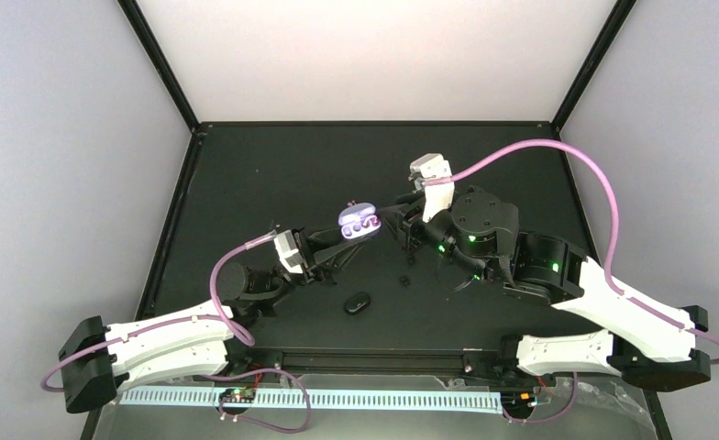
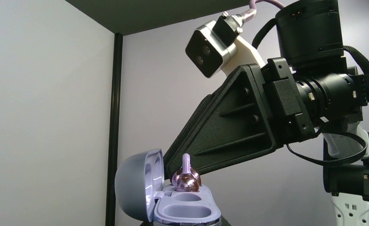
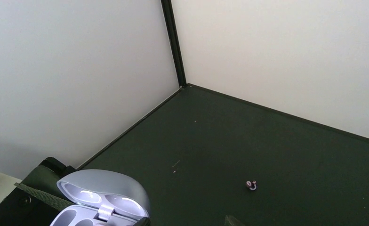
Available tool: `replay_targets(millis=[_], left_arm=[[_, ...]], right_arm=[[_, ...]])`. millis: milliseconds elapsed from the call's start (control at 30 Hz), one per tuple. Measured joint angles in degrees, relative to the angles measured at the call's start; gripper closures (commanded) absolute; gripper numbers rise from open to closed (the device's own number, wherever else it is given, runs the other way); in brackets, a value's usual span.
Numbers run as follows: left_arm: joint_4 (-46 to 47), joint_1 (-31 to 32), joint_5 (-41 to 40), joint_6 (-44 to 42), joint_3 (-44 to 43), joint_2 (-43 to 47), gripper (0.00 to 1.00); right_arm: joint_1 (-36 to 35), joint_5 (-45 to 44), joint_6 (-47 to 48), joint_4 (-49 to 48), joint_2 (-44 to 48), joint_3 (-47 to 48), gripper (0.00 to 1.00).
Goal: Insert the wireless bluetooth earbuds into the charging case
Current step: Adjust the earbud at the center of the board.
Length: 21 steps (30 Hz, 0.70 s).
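Note:
My left gripper (image 1: 345,240) is shut on the open lavender charging case (image 1: 359,223) and holds it above the table. In the left wrist view the case (image 2: 185,209) has its lid up; one glossy pinkish-purple earbud (image 2: 186,178) stands at its far socket, and the near socket is empty. My right gripper (image 1: 395,220) is just right of the case, one black finger (image 2: 229,136) behind the bud. Its tips show apart at the bottom of the right wrist view (image 3: 187,222), with nothing between them. A second pinkish earbud (image 3: 252,185) lies on the mat.
A closed black oval case (image 1: 358,302) lies on the mat near the front middle. Small black earbuds (image 1: 404,280) lie right of it. The black mat (image 1: 273,174) is bounded by white walls with black corner posts.

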<state>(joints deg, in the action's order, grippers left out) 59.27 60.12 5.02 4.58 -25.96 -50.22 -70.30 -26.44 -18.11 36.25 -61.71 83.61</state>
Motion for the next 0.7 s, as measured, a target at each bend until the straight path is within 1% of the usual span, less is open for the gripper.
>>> replay_targets(millis=[467, 700], left_arm=[[-0.55, 0.0, 0.44, 0.13, 0.0, 0.0, 0.99], [-1.64, 0.02, -0.13, 0.15, 0.42, 0.92, 0.99]], right_arm=[[0.22, 1.36, 0.15, 0.2, 0.0, 0.04, 0.59], [0.26, 1.49, 0.13, 0.28, 0.79, 0.04, 0.53]])
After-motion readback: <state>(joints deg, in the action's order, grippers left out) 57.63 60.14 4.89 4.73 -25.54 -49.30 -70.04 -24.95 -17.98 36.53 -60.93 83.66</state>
